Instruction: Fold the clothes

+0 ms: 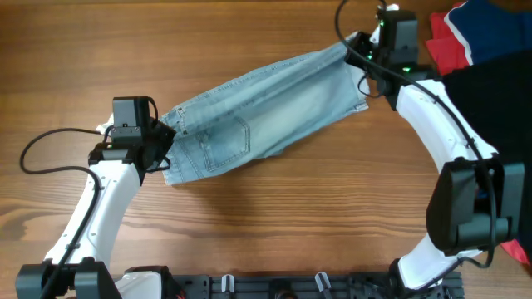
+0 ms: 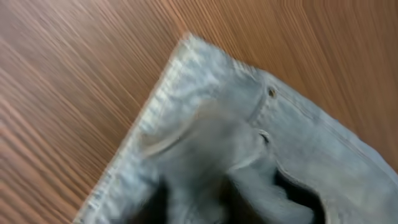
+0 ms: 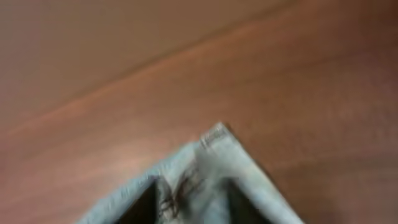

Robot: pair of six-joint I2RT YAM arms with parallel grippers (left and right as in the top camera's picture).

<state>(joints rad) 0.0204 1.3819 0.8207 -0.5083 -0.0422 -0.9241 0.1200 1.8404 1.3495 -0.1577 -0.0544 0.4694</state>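
Note:
The clothes, pale blue jeans (image 1: 266, 116) folded lengthwise, lie on a slant across the wooden table, the far edge lifted at both ends, back pocket up. My left gripper (image 1: 162, 137) is over the waistband end at the left. In the left wrist view its dark, blurred fingers stand apart at the bottom edge (image 2: 193, 208), with bunched denim (image 2: 211, 124) between them. My right gripper (image 1: 366, 62) is over the leg-hem end at the upper right. In the right wrist view its fingers are spread (image 3: 189, 202), and the hem corner (image 3: 214, 146) is between them, up off the table.
A pile of red (image 1: 445, 50), navy (image 1: 490, 25) and black (image 1: 499, 83) garments sits at the right edge, just behind my right arm. My left arm's black cable (image 1: 41, 141) loops in the air at the left. Bare wood lies in front of the jeans.

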